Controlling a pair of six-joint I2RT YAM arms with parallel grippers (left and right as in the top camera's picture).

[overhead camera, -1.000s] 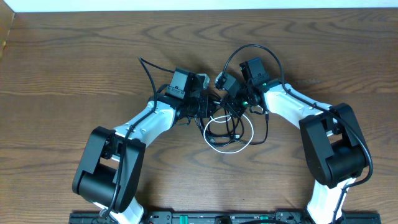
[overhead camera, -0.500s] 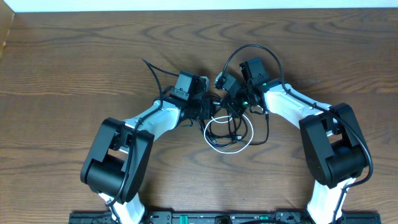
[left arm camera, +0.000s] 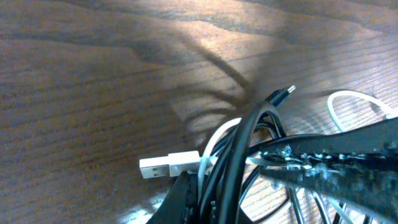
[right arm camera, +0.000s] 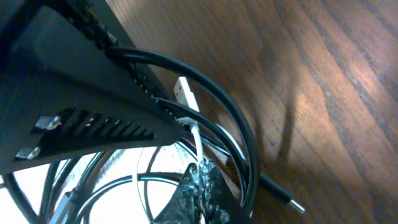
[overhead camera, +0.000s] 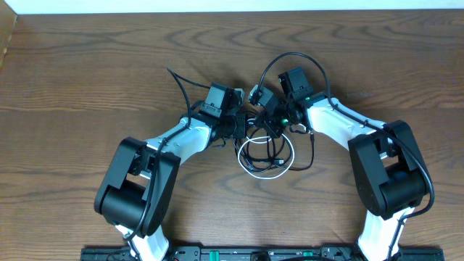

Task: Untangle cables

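Note:
The cables lie in one small bundle at mid-table: a white cable (overhead camera: 250, 165) and a black cable (overhead camera: 278, 148) looped through each other. My left gripper (overhead camera: 241, 122) sits at the bundle's upper left edge. In the left wrist view its jaws (left arm camera: 214, 186) are shut on strands of the black cable (left arm camera: 239, 146), beside the white USB plug (left arm camera: 165, 167). My right gripper (overhead camera: 262, 116) meets it from the right. Its tip (right arm camera: 200, 174) is shut on nothing. The black cable's small plug (right arm camera: 289, 202) lies loose on the wood.
Wooden table (overhead camera: 87, 80) all round. A thicker black arm wire (overhead camera: 279, 61) arches above the right wrist, and another (overhead camera: 177, 87) sticks out behind the left wrist. A white wall edge (overhead camera: 232, 6) runs along the back.
My left gripper has closed on the bundle, and the left arm has shifted a little to the right. The right gripper has stayed where it was, still shut.

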